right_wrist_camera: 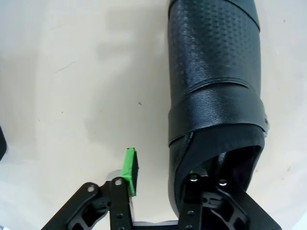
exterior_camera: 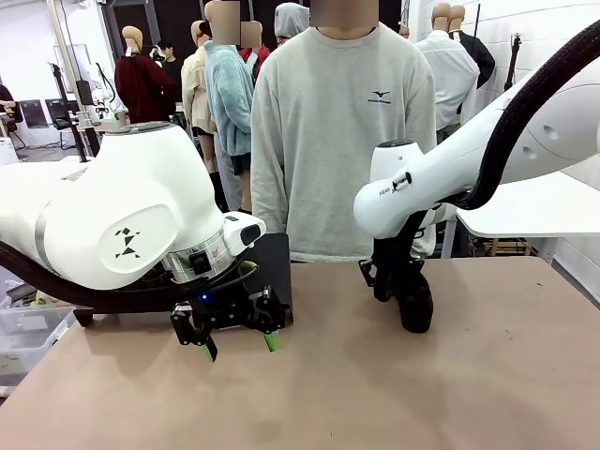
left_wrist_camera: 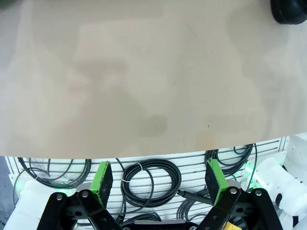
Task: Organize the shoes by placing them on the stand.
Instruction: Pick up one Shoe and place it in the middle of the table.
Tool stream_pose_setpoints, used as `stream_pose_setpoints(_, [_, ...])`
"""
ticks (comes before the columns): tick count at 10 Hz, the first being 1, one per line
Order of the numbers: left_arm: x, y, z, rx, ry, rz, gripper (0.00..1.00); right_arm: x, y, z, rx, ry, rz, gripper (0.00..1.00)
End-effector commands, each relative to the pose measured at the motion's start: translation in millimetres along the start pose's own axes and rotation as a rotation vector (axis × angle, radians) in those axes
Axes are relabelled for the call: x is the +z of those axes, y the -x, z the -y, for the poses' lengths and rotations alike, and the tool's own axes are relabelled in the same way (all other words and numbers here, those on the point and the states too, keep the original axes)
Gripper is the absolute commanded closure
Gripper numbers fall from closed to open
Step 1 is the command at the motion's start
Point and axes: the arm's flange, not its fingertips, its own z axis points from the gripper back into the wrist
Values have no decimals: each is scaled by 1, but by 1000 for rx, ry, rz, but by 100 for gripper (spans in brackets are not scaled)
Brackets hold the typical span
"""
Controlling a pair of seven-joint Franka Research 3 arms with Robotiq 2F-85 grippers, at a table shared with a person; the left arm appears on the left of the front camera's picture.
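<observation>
Left gripper: The left gripper (exterior_camera: 236, 343) hung low over the bare tabletop (exterior_camera: 394, 394), nearest the camera, its green-padded fingers (left_wrist_camera: 102, 178) spread wide and empty. It looked parked clear of the work.
Right gripper: The right gripper (exterior_camera: 401, 292) reached down farther back. In the right wrist view one finger sat inside the shoe's opening and the green pad (right_wrist_camera: 130, 170) of the other stood outside the shoe's side wall, with a gap left. The jaws were straddling that wall, seemingly to pinch it, but they had not clamped yet.
Shoe: The black shoe (right_wrist_camera: 214, 91) lay on the tabletop directly under the right gripper, toe pointing away from it.
Dark box: A black boxy object (exterior_camera: 273, 272), possibly the stand, stood just behind the left gripper.
Person: A person in a grey sweatshirt (exterior_camera: 342, 141) stood beyond both, at the tabletop's far edge.
</observation>
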Motion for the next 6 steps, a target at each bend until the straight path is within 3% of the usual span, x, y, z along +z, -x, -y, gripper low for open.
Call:
stream_pose_setpoints(1, [-2, 0, -1, 0, 1, -1, 0, -4, -9, -5, -52, 57, -26, 100])
stream_pose_setpoints(6, [-2, 0, -1, 0, 1, -1, 0, 0, -8, 3, -110, 25, -105, 100])
